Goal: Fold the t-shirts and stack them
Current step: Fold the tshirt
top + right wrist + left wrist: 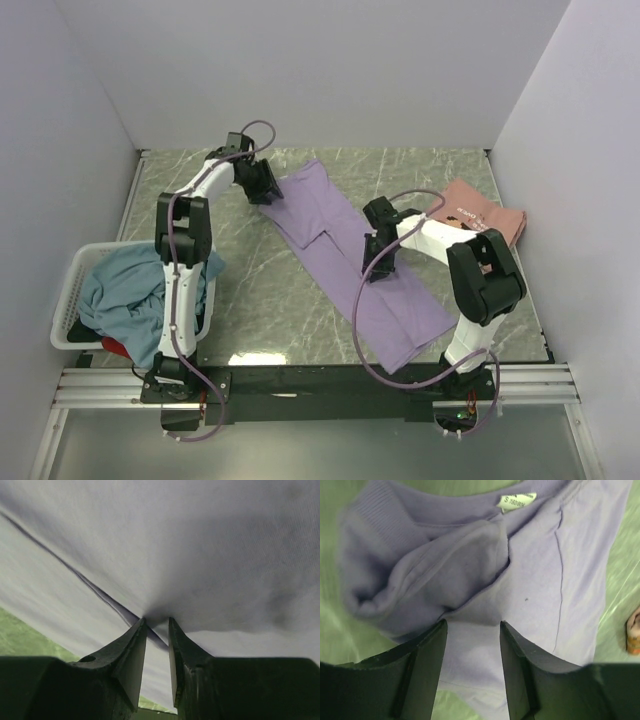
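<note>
Right hand (156,621) part open on the lavender t-shirt (330,230) — left hand (472,624) apart above its collar

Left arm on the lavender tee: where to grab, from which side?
The bunched fold at the collar end of the lavender t-shirt, below the size label. It stands proud of the flat cloth, so jaws can close across it. Come down from above; the open left gripper sits just short of it. The right gripper is part open over it mid-length.
</note>
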`<state>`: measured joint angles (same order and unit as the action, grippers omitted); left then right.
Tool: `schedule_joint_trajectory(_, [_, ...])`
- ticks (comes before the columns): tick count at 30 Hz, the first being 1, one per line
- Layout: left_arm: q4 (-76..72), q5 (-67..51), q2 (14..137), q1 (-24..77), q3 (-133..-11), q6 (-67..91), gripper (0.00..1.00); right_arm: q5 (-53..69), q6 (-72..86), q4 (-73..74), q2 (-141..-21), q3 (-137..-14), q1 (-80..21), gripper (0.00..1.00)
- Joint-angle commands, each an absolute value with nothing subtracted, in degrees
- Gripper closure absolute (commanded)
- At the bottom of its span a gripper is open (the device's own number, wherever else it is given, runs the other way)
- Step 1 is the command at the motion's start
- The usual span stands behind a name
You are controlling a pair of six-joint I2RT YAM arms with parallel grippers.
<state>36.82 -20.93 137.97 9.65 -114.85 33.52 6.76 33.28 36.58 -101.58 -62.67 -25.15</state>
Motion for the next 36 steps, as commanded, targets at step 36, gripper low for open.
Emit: schedule_joint_trajectory(36, [23.37, -30.24, 130.60, 19.34, -97.81, 37.01, 0.43, 6.33, 32.34, 38.95, -86.21, -46.76, -29.09, 0.67])
